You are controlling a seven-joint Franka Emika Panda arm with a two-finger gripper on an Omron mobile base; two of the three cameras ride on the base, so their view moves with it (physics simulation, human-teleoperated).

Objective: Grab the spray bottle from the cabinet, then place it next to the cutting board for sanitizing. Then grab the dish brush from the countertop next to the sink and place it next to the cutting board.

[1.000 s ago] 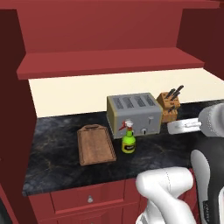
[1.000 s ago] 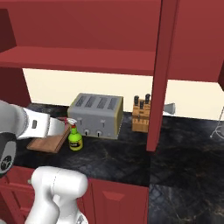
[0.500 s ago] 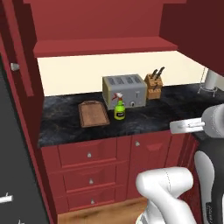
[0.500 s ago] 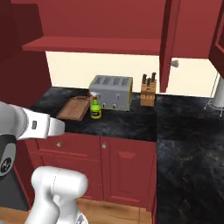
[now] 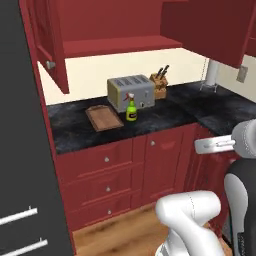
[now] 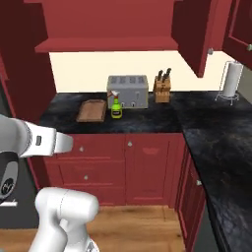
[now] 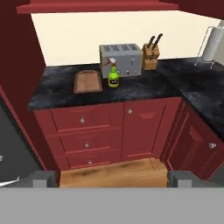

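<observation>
- The white Franka Panda arm with dark joints (image 5: pixel 190 220) rises from about 5 o'clock in the left base view, its rounded white lower link bulging in the foreground.
- In the right base view the same arm (image 6: pixel 64 211) rises from about 7 o'clock.
- The two-finger gripper with small dark finger tips (image 7: pixel 111 178) shows at 6 o'clock in the hand view, its tips set wide apart with nothing between them.
</observation>
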